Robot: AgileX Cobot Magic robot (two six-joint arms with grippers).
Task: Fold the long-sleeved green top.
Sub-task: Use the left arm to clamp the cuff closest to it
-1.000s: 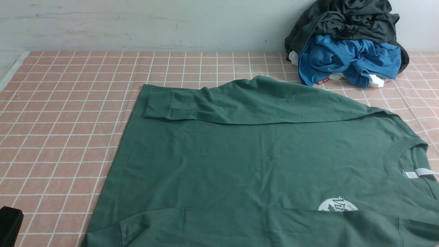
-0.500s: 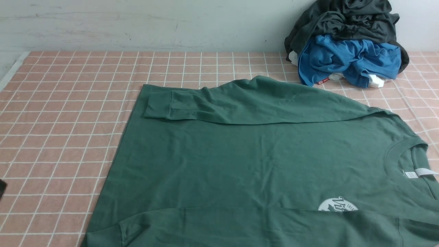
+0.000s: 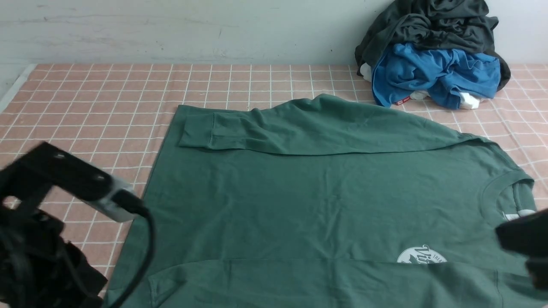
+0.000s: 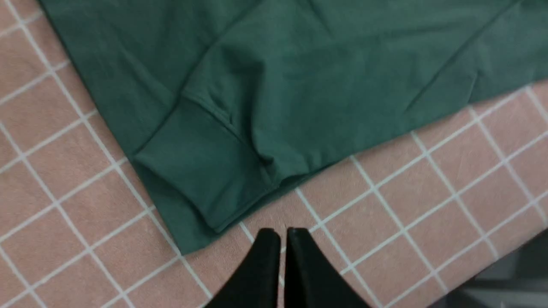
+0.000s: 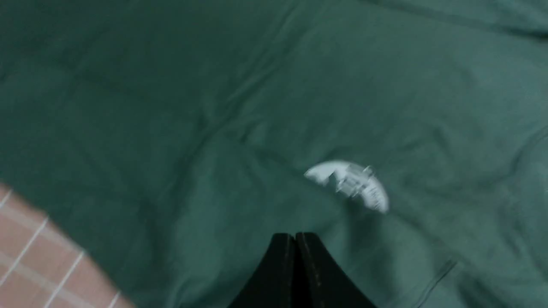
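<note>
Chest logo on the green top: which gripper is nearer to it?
Right. The right gripper hangs over the green top beside the logo; the left gripper is over the tablecloth by a sleeve cuff at the hem.

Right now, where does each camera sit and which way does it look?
Front view: between the arms, looking forward across the green long-sleeved top to the clothes pile; the left arm and right arm show at the edges.
Left wrist view: on the left wrist, looking down at the top's near cuff and checked cloth; the shut left gripper shows.
Right wrist view: on the right wrist, looking down at the white logo; the shut right gripper shows.
Shared: front and right wrist views both show the logo.
</note>
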